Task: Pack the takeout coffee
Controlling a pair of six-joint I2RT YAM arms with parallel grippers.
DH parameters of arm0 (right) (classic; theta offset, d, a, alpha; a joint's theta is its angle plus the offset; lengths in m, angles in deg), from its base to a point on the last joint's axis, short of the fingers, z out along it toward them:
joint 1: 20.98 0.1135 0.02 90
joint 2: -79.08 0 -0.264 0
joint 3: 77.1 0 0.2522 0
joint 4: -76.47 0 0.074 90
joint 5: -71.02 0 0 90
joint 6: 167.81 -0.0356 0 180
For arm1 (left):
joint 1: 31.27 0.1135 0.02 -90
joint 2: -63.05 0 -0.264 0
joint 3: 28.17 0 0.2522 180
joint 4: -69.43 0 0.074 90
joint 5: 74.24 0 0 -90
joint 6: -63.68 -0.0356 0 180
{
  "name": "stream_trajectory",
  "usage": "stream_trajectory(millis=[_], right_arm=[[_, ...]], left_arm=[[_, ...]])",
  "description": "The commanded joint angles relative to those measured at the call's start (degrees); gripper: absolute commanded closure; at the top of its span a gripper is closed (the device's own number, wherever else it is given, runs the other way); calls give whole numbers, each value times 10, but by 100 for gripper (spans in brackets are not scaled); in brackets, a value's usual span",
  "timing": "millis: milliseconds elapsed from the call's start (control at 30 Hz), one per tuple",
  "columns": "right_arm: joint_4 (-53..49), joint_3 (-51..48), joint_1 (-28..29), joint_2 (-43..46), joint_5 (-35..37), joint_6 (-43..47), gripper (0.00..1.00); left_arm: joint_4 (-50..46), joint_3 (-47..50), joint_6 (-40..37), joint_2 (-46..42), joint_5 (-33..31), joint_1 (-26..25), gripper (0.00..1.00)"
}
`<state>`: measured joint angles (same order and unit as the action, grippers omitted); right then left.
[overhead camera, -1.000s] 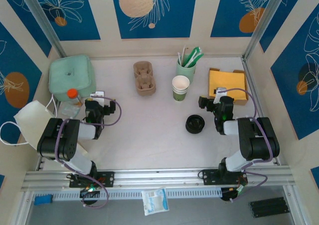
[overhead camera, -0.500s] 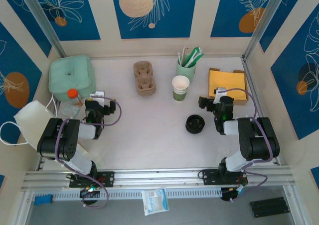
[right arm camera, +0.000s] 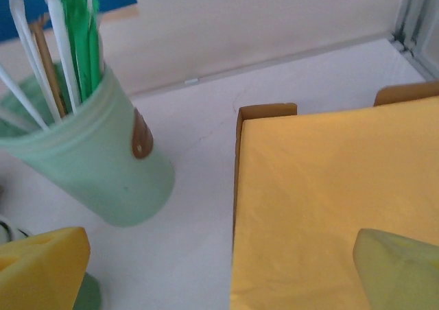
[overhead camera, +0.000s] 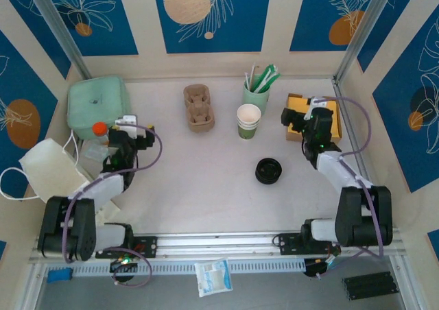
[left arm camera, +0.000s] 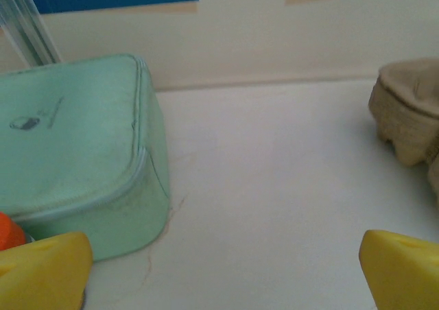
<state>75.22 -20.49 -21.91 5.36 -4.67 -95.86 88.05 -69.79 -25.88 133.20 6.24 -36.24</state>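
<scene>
Takeout coffee cup (overhead camera: 248, 121): white paper with a pale green band; upright at mid-rear of the worktop (overhead camera: 206, 193), mouth uncovered, just in front of the straw cup, clear of both arms.
Black lid (overhead camera: 269, 171): round plastic; lying loose on the worktop, nearer the arms than the takeout coffee cup and a little to its right, apart from it.
Left gripper (overhead camera: 132, 128): jaws released and spread wide, bare worktop between the yellow pads; at the left of the worktop, just beside the orange-capped bottle, pointing toward the rear wall.
Right gripper (overhead camera: 312, 114): jaws released and spread wide, grasping nothing; over the near left corner of the napkin box.
Straw cup (right arm camera: 103, 166): tall, mint green, upright; white and green wrapped straws standing in it.
Napkin box (right arm camera: 264, 111): brown card tray of yellow napkins, rear right.
Cup carrier (overhead camera: 199, 108): brown moulded pulp, rear centre, nothing in it.
Soft case (left arm camera: 68, 138): mint green, zipped, rear left corner.
Orange-capped bottle (overhead camera: 101, 130): small, just in front of the soft case.
White bag (overhead camera: 48, 169): cord handles, at the worktop's left edge.
</scene>
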Motion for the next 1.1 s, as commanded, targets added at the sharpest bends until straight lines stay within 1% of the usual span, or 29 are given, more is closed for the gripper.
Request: stream_trajectory(millis=[0,33,100,167,233,267,333,433,567,633,800,967,1067], right_arm=[[-180,53,-38,26,-58,-159,1],[-195,66,-54,29,-108,-173,1],[-214,87,-64,34,-177,-179,1],[-241,109,-49,42,-208,-164,1],[-288,143,-18,44,-218,-141,0],[-316,162,-2,41,-216,-131,1],[-384,212,36,23,-209,-108,6],[-476,287,94,-21,-180,-84,10],[-542,350,153,-72,-144,-70,16],[-569,380,172,-98,-126,-72,18],[-625,454,192,-158,-94,-79,21],[-675,525,201,-227,-73,-79,24],[-688,555,204,-262,-53,-80,33]], left_arm=[[-112,-51,39,-41,16,-2,1],[-132,-63,50,-51,26,-3,1],[-169,-88,65,-68,44,-8,1],[-213,-119,76,-81,59,-18,1],[-261,-154,79,-87,66,-39,1],[-281,-169,80,-87,67,-50,1],[-326,-202,81,-84,65,-81,1],[-373,-233,89,-78,42,-135,1],[-409,-244,121,-70,-1,-201,1],[-424,-239,144,-65,-18,-226,1],[-438,-218,179,-52,-47,-271,1],[-439,-208,185,-33,-51,-288,1],[-434,-207,185,-27,-47,-294,1]])
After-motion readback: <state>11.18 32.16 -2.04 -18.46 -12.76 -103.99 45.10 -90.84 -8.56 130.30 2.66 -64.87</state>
